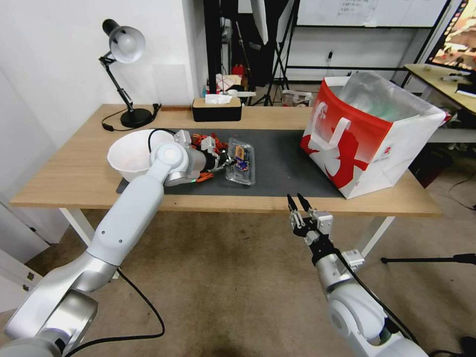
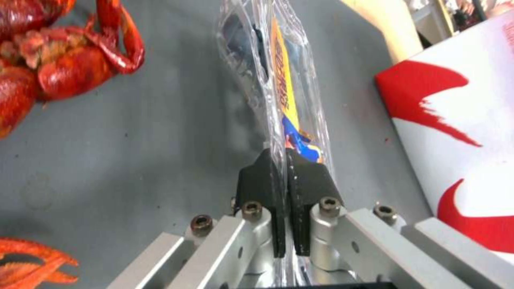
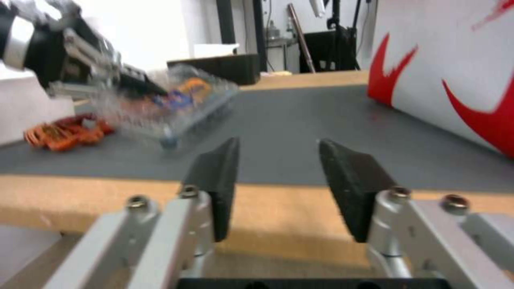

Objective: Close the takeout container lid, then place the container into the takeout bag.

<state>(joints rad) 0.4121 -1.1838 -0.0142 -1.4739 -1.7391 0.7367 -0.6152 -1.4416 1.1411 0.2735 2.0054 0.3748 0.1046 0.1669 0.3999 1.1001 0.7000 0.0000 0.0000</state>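
Between the left gripper's (image 2: 282, 160) pressed-together fingers: the container's (image 1: 241, 161) clear edge, pinched. Right gripper (image 1: 297, 200) spread, before the table (image 1: 74, 168) edge.

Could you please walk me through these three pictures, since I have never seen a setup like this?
It is a two-armed robot at a table. One picture looks down from its head; the other two come from cameras on its wrists. The left gripper is shut on the edge of the takeout container, a clear box held just above the dark mat. The right gripper is open, in front of the table edge, holding nothing. Also there: the takeout bag, a white bowl, red crayfish, a tissue box and a lamp.
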